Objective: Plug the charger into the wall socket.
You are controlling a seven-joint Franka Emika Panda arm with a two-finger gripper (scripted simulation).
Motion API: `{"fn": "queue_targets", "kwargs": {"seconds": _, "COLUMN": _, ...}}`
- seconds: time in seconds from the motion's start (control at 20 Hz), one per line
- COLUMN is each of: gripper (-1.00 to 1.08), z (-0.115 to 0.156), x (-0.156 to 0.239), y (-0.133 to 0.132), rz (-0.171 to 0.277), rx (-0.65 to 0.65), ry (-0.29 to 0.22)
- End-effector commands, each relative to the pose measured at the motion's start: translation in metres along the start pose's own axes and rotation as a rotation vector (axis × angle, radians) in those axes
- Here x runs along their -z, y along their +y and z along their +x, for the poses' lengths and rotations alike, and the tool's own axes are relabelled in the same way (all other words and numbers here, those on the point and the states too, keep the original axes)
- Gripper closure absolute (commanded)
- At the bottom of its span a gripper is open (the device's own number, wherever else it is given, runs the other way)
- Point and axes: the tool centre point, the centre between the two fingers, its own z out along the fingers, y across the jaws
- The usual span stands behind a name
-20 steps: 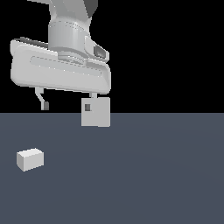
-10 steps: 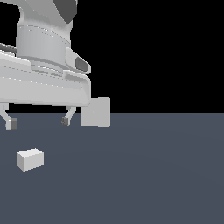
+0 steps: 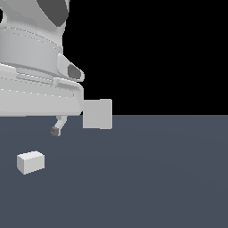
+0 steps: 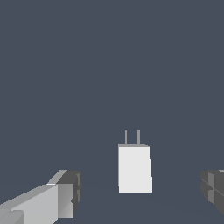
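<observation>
1. The charger (image 3: 30,162) is lying untouched on the table (image 3: 156,178), near the exterior view's left.
2. The fingers (image 4: 65,194) are spread wide, empty, apparently hovering above it.
3. Grasping and plugging into the far wall socket (image 3: 97,114) are remaining.

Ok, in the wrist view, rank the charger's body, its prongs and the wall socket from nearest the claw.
1. Charger body, between the claw fingers.
2. Prongs, just beyond the body.
3. Wall socket, outside that view, farthest.
</observation>
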Motion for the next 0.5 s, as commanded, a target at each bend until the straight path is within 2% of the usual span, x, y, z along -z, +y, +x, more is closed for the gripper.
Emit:
{"fn": "queue_targets", "kwargs": {"seconds": 0.0, "gripper": -0.92, "z": -0.0003, "x": -0.001, "y": -0.0013, "rz": 0.0, "rx": 0.009, "ry": 0.002}}
{"fn": "queue_targets", "kwargs": {"seconds": 0.45, "gripper": -0.92, "z": -0.0005, "x": -0.0009, "y": 0.0011, "rz": -0.001, "rx": -0.003, "ry": -0.001}}
